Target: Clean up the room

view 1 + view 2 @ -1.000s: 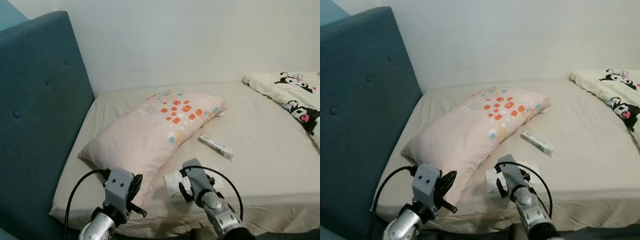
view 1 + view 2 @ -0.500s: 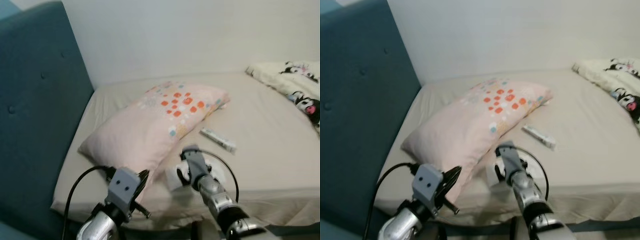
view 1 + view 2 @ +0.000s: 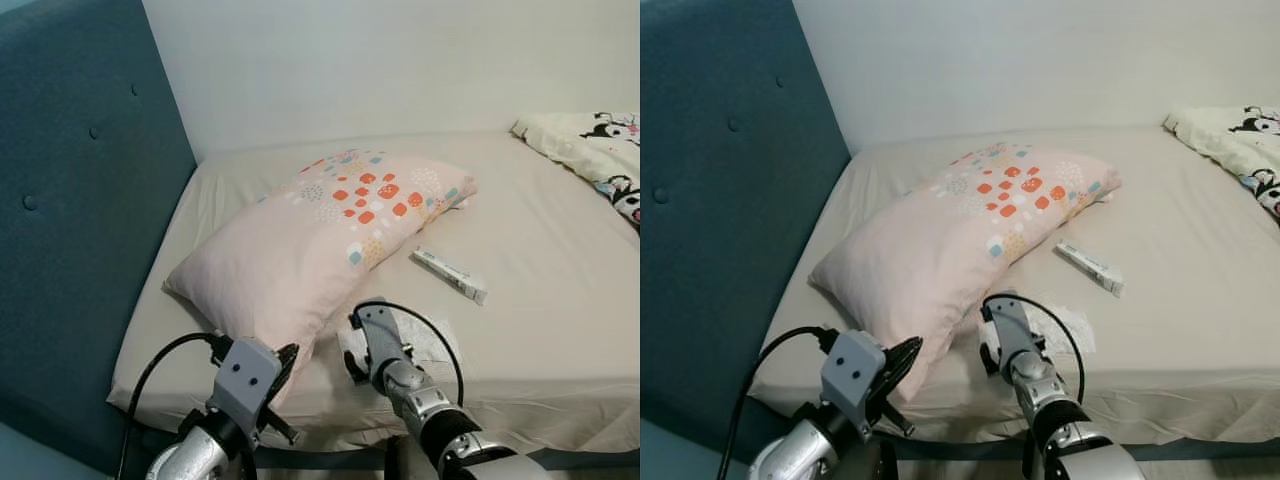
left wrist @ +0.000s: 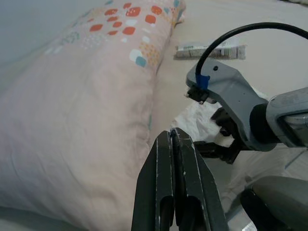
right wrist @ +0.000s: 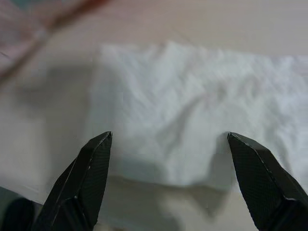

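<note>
At lower centre, near the bed (image 3: 560, 250) front edge, the right tool (image 5: 168, 159) spreads wide over crumpled white tissue (image 5: 192, 120) beside the soft pillow (image 3: 310, 250); left tool (image 4: 175, 183) pressed together.

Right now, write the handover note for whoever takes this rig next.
Right gripper: open, fingers astride the near edge of the crumpled white tissue on the beige bed sheet, not yet closed.
Left gripper: shut, empty, held by the pink patterned pillow.
Small white tube box lies on the sheet beyond the tissue, beside the pillow.
Done: nothing picked up.
Left: grab the tissue, then the box.
</note>
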Robot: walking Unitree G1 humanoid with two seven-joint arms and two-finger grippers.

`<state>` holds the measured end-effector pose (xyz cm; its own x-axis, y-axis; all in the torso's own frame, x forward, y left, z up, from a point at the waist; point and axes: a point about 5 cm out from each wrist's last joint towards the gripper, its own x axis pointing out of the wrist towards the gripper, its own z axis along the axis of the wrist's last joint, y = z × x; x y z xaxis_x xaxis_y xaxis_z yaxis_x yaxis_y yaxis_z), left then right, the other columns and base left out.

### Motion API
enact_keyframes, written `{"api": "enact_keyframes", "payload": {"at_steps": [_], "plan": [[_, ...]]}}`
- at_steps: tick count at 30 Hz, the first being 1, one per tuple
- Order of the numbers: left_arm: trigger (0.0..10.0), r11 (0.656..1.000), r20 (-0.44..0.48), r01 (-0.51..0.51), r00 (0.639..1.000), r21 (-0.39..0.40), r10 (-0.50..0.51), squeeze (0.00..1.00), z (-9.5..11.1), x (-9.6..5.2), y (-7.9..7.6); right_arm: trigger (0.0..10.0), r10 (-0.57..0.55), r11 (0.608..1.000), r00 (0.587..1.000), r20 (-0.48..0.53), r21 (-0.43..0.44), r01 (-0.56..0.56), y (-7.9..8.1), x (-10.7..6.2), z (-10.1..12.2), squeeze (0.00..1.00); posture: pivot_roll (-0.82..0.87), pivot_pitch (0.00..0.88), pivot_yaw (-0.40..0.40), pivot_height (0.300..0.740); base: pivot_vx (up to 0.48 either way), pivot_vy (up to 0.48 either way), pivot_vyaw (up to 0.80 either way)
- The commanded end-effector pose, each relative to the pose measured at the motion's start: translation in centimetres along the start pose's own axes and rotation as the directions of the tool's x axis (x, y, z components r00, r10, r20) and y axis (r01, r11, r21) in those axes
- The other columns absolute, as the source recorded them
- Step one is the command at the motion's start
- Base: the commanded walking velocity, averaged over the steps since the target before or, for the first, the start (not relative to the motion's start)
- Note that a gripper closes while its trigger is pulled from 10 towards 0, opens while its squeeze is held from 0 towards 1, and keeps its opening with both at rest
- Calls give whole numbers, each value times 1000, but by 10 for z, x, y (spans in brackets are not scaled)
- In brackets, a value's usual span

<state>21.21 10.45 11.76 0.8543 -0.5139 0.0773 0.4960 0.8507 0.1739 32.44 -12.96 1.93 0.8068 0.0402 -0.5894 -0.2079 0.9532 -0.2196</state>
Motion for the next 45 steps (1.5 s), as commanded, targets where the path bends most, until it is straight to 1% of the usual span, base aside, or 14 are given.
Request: {"api": "enact_keyframes", "payload": {"at_steps": [1, 2, 3, 13, 18, 28, 29, 30, 31, 33, 34, 35, 37, 45], "plan": [[10000, 1000, -7, 6, 1000, -11, -6, 0, 1, -1, -1, 10000, -2, 1000, 1000, -22, -15, 2, 3, 0, -2, 361, 56, 174, 8, 594, 0, 0, 0], [10000, 1000, -7, 6, 1000, -11, -6, 0, 1, -1, -1, 10000, -2, 1000, 1000, -22, -15, 2, 3, 0, -2, 361, 56, 174, 8, 594, 0, 0, 0], [10000, 1000, -6, 6, 1000, -13, -6, 0, 1, -1, -1, 10000, -12, 1000, 1000, -24, -13, 12, 2, 0, -2, 0, 54, 174, 9, 594, 0, 0, 0], [10000, 1000, -3, -2, 1000, -20, 2, 0, 2, 0, 0, 10000, -64, 998, 997, -43, -8, 64, -3, 0, -4, 0, 56, 177, 6, 594, 0, 0, 0], [10000, 1000, 1, -13, 1000, -4, 13, 0, 2, 1, 2, 10000, -79, 992, 997, -22, 101, 81, -8, 0, -5, 0, 65, 179, 9, 594, 0, 0, 0], [10000, 1000, 9, -15, 1000, 13, 14, 0, 4, 2, 3, 10000, -100, 981, 995, -26, 164, 103, -13, 0, -5, 0, 72, 185, 9, 594, 0, 0, 0], [10000, 1000, 9, -17, 1000, 13, 16, 0, 4, 1, 3, 4745, -99, 975, 995, -31, 199, 103, -13, 0, -6, 0, 73, 184, 9, 594, 0, 0, 0], [10000, 1000, 9, -17, 1000, 13, 16, 0, 4, 1, 3, 4745, -99, 975, 995, -31, 199, 103, -13, 0, -6, 0, 73, 184, 9, 594, 0, 0, 0], [10000, 1000, 6, -15, 1000, 13, 15, 0, 3, 1, 3, 2784, -88, 966, 995, -47, 242, 96, -12, 0, -7, 0, 72, 184, 10, 594, 0, 0, 0], [10000, 1000, 4, -14, 1000, 14, 14, 0, 3, 1, 3, 2784, -79, 959, 995, -57, 269, 91, -12, 0, -8, 0, 72, 184, 10, 594, 0, 0, 0], [10000, 1000, 1, -10, 1000, 15, 10, 0, 3, 1, 3, 2275, -72, 955, 995, -63, 284, 88, -11, 0, -8, 0, 72, 183, 10, 594, 0, 0, 0], [10000, 1000, 0, -7, 1000, 15, 7, 0, 2, 1, 2, 431, -67, 953, 995, -69, 292, 84, -10, 0, -9, 0, 72, 183, 10, 594, 0, 0, 0], [10000, 1000, -1, -5, 1000, 14, 5, 0, 2, 1, 2, 0, -65, 952, 995, -70, 293, 83, -10, 0, -9, 0, 72, 183, 10, 594, 0, 0, 0], [10000, 1000, -5, 2, 1000, 17, -2, 0, 2, 2, 1, 0, -60, 953, 995, -75, 291, 79, -10, 1, -9, 0, 72, 181, 10, 594, 0, 0, 0]]}}
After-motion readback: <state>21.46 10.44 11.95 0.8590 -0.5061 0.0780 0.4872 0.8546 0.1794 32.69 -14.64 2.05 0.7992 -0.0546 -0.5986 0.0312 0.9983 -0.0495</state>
